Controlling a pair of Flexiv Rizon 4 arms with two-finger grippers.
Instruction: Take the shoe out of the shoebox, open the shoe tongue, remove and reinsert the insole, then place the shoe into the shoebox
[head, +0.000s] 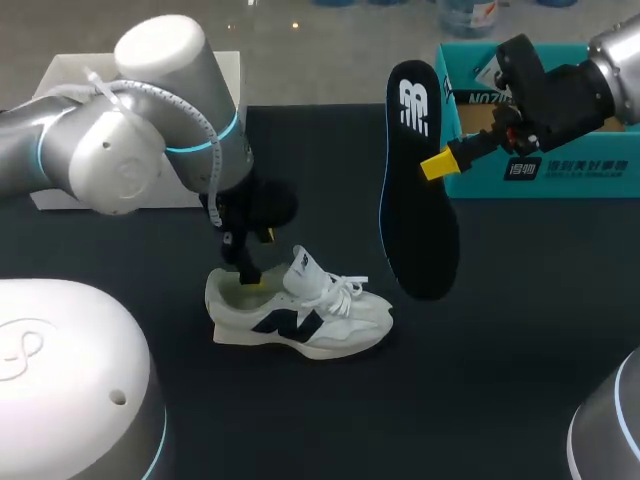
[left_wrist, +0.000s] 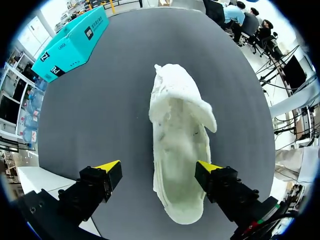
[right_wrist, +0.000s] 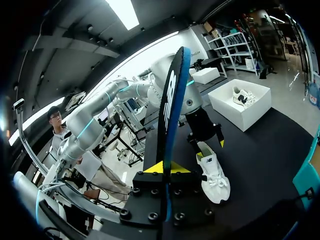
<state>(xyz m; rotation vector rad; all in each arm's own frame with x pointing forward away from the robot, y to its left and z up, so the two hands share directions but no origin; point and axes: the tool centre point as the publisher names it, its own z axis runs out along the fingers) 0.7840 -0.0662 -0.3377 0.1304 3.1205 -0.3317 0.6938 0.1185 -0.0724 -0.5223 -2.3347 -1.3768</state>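
The shoe (head: 300, 318) lies on its sole near the middle of the table (head: 520, 330), toe towards the right edge, tongue (head: 303, 265) lifted. The right gripper (head: 437, 165) pinches the insole (head: 415, 190) by its edge and holds it upright in the air, in front of the shoebox (head: 560, 170) at the far right corner. The left gripper (left_wrist: 159, 169) sits at the heel, jaws spread. Reinsertion appears due: steady the heel, keep the tongue back, tilt the insole and feed it toe end first. Whether a left finger touches the collar cannot be told. The shoe's toe cavity is hidden, and the shoebox is partly cut off.
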